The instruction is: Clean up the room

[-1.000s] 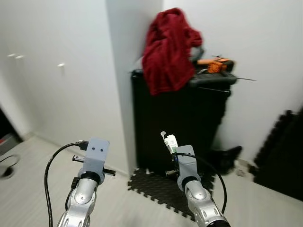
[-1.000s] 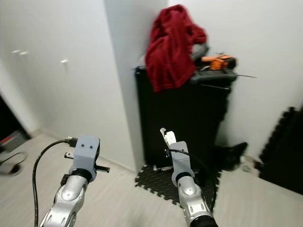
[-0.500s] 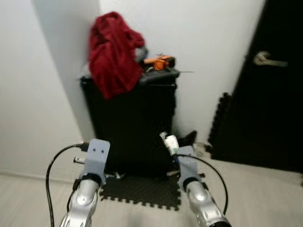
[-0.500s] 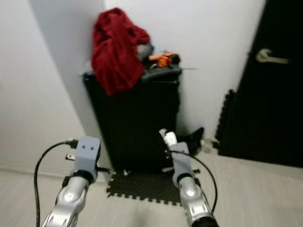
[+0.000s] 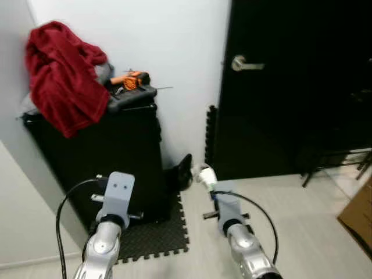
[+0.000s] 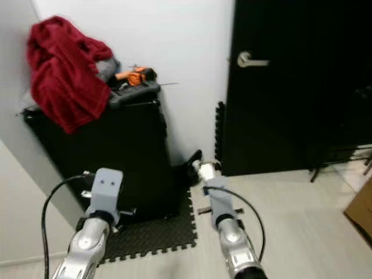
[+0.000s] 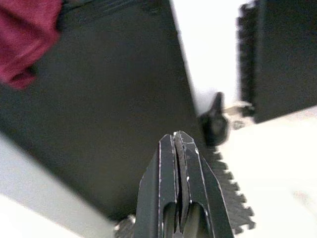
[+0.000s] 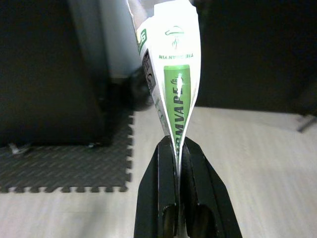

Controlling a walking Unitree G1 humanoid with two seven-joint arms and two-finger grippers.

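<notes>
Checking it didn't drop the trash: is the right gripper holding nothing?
No, the right gripper is shut on a white and green wrapper pinched between its fingers.

There is one black cabinet (image 5: 102, 160), one red cloth (image 5: 61, 75) and one orange tool (image 5: 129, 80). One black door (image 5: 296, 87) has one lever handle (image 5: 243, 63). One foam mat (image 5: 154, 238) on the floor and one green-and-white packet (image 8: 173, 74) are in view too.

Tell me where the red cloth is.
The red cloth is draped over the black cabinet's top, on the robot's left, beside the orange tool and left of the black door.
</notes>
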